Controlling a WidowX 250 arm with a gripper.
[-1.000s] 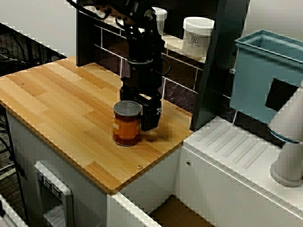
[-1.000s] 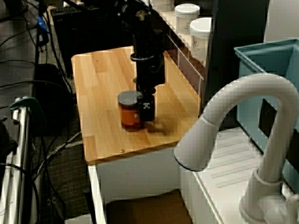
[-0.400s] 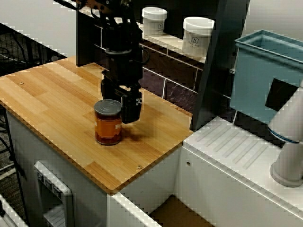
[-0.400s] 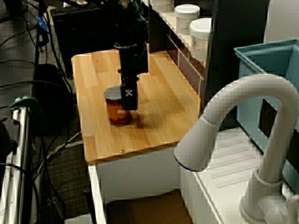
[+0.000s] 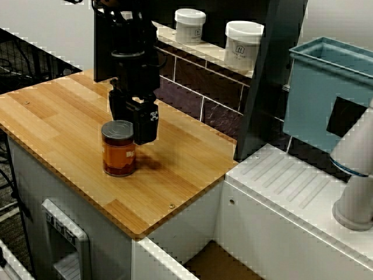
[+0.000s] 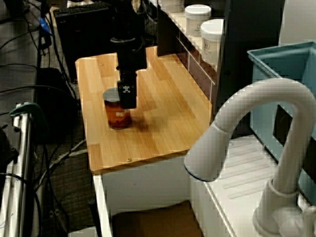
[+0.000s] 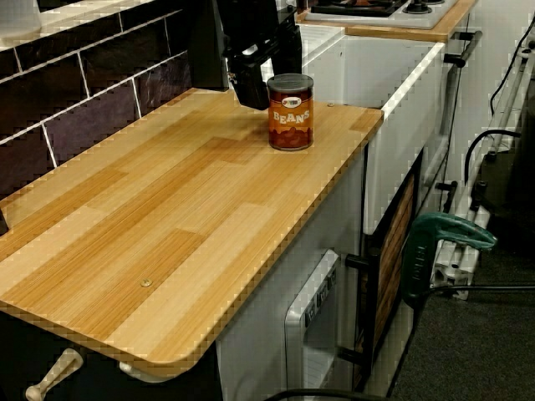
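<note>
Laminate in pale wood grain is covering the worktop [image 5: 58, 116], a long slab with rounded corners that is running along a dark tiled wall [image 5: 192, 81]. A bean can [image 5: 119, 149] with an orange label is standing upright on it, towards the end nearest the tap and nearer the front edge than the wall. The black hand [image 5: 133, 119] is hanging straight down on the wall side of the can, its fingers reaching to about label height and sitting right against the tin. In the view past the tap one finger [image 6: 127, 94] is overlapping the can's flank. The fingers are not pinching the can, only resting beside it. In the low view along the worktop the label is reading BEANS.

Above the tiles a shelf [image 5: 215, 53] is carrying three white lidded tubs [image 5: 243, 44]. Past the worktop's end nearest the tap a white ribbed draining board [image 5: 291, 181] is lying, with the white tap [image 6: 247, 128] arching over it and a teal bin [image 5: 326, 93] standing behind. Beyond the same end a hob [image 7: 376, 7] is showing on a white unit. Cables [image 6: 54, 148] are trailing over the dark floor in front, and a green clamp [image 7: 443, 238] is jutting out there
</note>
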